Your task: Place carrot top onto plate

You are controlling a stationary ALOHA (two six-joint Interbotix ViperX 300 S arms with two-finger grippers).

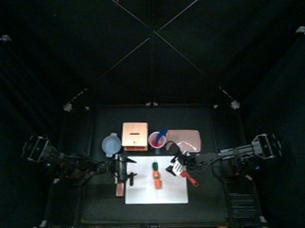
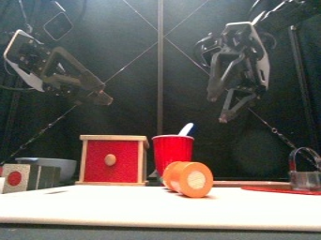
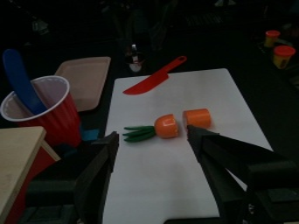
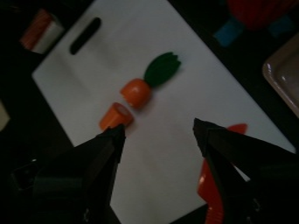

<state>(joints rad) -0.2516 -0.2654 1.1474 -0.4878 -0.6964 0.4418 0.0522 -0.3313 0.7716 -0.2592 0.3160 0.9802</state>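
The carrot top (image 3: 139, 133) is a small dark-green stub lying on the white cutting board (image 3: 176, 179), its end against an orange carrot piece (image 3: 169, 128). A second orange piece (image 3: 198, 116) lies just beside that one. The right wrist view shows the same carrot top (image 4: 163, 67) beyond my right gripper (image 4: 158, 128), whose jaws are open and empty above the board. My left gripper (image 3: 155, 138) is also open and empty, hovering over the board close to the carrot. The pinkish plate (image 3: 79, 70) lies off the board's far corner, also seen as the plate (image 1: 183, 138) from above.
A red knife (image 3: 155, 76) lies on the board's far end near the plate. A red cup (image 3: 41, 109) holding a blue spoon, a brown box (image 1: 134, 135) and a light-blue bowl (image 1: 112, 144) stand behind the board.
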